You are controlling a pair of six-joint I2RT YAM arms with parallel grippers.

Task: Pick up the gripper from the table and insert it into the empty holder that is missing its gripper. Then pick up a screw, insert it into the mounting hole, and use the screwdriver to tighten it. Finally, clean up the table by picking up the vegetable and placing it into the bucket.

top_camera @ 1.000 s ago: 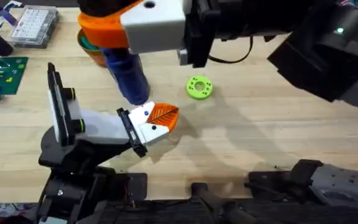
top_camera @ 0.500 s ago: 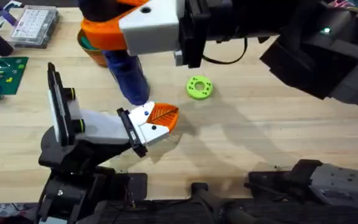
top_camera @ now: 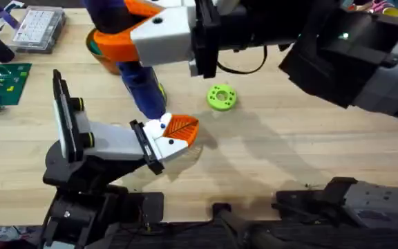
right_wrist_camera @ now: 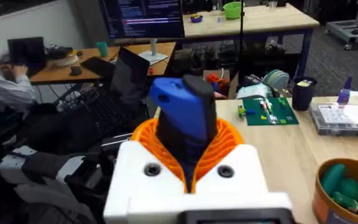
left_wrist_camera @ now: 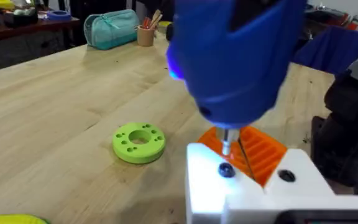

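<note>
Orange-yellow bucket (right_wrist_camera: pixel 347 190) on the table (top_camera: pixel 289 159) holds green items (right_wrist_camera: pixel 342 180).

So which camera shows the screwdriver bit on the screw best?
The left wrist view: the blue powered screwdriver's thin metal bit stands just above a dark screw. Overhead shows its barrel; right wrist shows its top in the right tool.

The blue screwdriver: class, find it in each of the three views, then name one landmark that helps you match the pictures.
Overhead: the screwdriver stands upper left of centre, tip down on the gripper.
Left wrist: the screwdriver is at top centre, bit on the gripper.
Right wrist: the screwdriver stands at centre, between orange fingers.
Shared landmark: the green ring disc, overhead and left wrist.
</note>
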